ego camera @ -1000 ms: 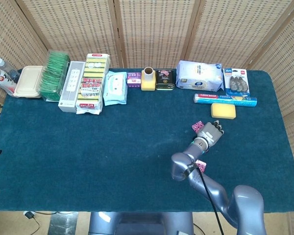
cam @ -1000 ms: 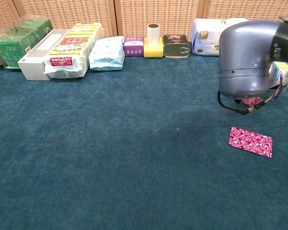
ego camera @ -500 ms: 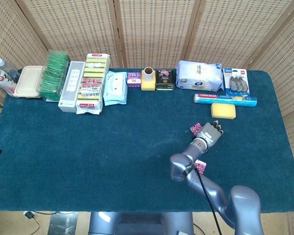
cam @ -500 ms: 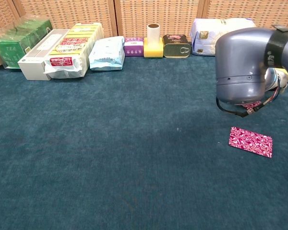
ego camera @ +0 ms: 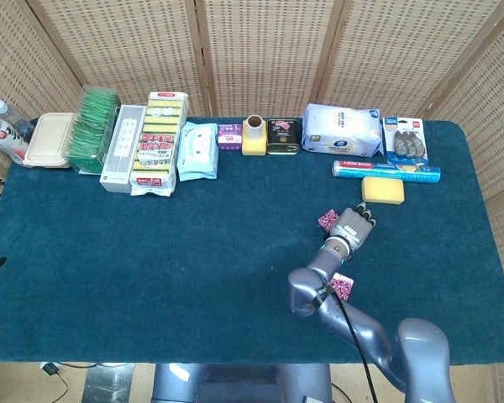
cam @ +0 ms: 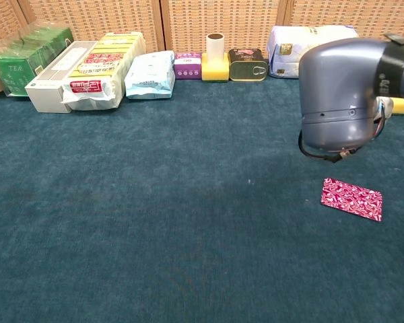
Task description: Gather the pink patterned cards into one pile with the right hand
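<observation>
The right hand lies palm-down on one pink card, fingers flat but grasp unclear, with another card at its 6 o'clock on the worktop.

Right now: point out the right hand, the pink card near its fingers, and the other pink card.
right hand (ego camera: 351, 227), head view, back of the hand
far pink card (ego camera: 327, 220), head view, exposed corner left of the hand
near pink card (cam: 351, 199), chest view, centre of its face

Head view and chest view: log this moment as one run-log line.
right hand: resting on far pink card | near pink card: flat on cloth, apart | pile: not formed | left hand: fingers in view at the left edge
</observation>
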`<state>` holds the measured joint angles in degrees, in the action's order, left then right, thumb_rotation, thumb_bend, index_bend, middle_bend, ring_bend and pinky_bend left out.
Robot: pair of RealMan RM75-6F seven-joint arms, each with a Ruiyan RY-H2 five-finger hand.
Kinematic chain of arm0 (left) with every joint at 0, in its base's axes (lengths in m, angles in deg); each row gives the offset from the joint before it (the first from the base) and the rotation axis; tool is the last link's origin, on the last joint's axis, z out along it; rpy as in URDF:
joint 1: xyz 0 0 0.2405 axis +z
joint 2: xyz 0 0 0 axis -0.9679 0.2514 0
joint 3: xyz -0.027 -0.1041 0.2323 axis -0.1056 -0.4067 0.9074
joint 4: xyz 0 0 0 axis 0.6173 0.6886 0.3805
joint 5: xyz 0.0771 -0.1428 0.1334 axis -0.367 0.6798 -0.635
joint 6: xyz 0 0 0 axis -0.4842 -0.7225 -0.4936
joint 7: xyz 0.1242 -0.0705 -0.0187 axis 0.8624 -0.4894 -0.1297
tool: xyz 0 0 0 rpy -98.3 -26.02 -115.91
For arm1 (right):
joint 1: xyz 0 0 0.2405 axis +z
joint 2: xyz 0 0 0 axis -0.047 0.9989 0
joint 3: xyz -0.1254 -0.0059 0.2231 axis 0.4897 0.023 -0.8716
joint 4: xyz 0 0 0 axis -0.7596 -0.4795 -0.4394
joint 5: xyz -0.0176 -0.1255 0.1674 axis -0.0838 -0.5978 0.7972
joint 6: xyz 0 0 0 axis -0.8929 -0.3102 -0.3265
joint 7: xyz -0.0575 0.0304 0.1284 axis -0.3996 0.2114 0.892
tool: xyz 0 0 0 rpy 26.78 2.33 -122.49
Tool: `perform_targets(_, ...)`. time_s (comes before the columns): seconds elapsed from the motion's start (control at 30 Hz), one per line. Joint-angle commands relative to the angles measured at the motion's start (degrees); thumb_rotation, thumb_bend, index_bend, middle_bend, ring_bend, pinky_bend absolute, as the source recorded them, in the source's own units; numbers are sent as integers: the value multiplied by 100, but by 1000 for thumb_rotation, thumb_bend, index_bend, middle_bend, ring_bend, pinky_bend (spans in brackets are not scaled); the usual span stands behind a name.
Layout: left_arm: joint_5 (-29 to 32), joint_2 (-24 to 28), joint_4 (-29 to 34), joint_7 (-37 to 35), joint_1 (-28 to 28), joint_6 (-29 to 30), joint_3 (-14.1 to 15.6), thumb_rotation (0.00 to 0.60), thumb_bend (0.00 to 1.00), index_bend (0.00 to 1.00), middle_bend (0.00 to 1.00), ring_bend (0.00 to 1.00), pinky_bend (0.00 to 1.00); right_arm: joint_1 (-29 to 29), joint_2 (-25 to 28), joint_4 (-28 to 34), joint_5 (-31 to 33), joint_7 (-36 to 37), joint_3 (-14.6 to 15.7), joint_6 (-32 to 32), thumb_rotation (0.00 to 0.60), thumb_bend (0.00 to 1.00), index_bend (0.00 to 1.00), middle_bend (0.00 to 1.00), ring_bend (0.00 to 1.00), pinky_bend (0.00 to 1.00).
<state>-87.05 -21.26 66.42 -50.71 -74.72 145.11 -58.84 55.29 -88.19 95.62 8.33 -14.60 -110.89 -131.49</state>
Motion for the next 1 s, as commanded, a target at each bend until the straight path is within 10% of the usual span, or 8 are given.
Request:
perform_targets(0.03,-11,-1,10,19,-2,-6,5,600,75,0,0,0,39,-74,80,238,-87,-67,119,-82,597,364,355,0,0,98)
perform_targets(0.37,-18,-3,9,27,1,-4,11,600,76,0,0,0,39,-365,342,1025,-236,-198,457,-250,599,364,357,0,0,98)
perform_targets(1.0,-96,2,14,53,-22,-26,36,600,75,0,0,0,40,-1671,1874,4579,-886,108,1748,-799,598,364,364,8,0,98)
